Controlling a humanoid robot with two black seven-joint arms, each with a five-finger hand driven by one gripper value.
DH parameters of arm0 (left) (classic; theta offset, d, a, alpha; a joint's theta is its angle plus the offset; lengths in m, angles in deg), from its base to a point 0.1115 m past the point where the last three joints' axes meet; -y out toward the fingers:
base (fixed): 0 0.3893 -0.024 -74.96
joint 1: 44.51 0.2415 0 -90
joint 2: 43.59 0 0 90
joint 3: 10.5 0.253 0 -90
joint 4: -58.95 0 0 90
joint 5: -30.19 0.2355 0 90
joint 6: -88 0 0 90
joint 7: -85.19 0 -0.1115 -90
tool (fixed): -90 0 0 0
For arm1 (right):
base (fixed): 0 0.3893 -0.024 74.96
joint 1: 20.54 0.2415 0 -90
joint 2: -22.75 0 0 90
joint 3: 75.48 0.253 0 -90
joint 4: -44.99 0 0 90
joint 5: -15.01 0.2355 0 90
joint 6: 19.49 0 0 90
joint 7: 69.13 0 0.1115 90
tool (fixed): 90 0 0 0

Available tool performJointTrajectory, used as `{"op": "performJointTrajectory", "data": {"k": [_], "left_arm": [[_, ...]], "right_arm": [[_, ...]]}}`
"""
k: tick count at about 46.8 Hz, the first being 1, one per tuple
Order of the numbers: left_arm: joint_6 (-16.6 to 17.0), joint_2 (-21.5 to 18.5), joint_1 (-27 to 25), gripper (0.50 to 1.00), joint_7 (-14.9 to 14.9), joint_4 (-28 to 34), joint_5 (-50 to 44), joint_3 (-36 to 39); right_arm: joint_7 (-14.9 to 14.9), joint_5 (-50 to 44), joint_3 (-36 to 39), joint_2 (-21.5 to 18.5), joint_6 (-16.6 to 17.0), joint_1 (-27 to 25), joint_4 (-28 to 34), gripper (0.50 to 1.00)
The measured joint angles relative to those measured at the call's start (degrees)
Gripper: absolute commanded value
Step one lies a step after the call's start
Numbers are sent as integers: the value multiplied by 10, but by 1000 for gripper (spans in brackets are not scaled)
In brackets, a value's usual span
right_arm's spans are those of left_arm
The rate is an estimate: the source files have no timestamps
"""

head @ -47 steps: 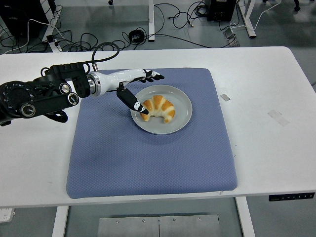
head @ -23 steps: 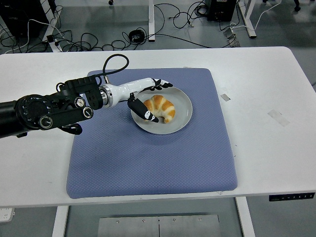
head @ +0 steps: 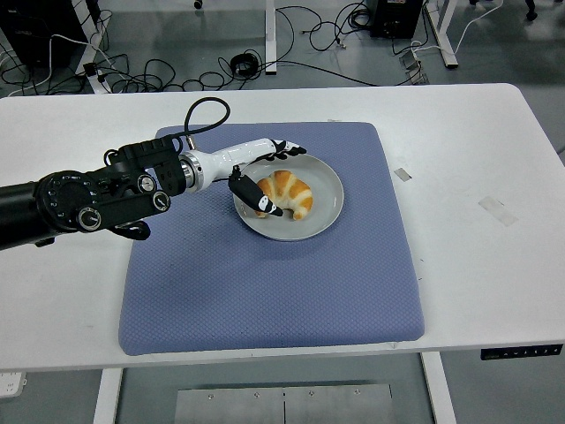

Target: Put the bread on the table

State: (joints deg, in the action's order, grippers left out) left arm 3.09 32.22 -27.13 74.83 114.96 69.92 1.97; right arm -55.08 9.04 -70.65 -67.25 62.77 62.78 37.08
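Light: bright, even, from overhead.
Shadows: soft and faint under the left hand (head: 265, 172) and plate (head: 328, 182) rim.
Glare: mild on the white table (head: 477, 159).
Focus: sharp throughout.

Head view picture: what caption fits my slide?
Left hand reaches around the bread on its plate.

bread (head: 284, 192): golden brown with paler cream stripes
plate (head: 323, 210): plain light grey
mat (head: 265, 283): blue-violet, fine dimpled weave
table (head: 477, 159): white
left hand (head: 261, 175): white shell, black fingertips
left arm (head: 88, 201): black, silver round fittings
floor cables (head: 291, 35): black on grey
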Motion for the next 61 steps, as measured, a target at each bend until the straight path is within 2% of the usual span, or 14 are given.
{"op": "performJointTrajectory", "data": {"k": [9,31,56,61], "left_arm": [[0,9,11,948,-1,-20,-1,1],[0,26,12,849,-1,-22,-3,0],[0,32,12,848,-1,-28,-2,0],[0,32,12,828,-1,-28,-2,0]], "right_arm": [[0,0,0,0,0,0,0,1000],[0,0,0,0,0,0,0,1000],[0,0,0,0,0,0,0,1000],[0,0,0,0,0,0,0,1000]]}}
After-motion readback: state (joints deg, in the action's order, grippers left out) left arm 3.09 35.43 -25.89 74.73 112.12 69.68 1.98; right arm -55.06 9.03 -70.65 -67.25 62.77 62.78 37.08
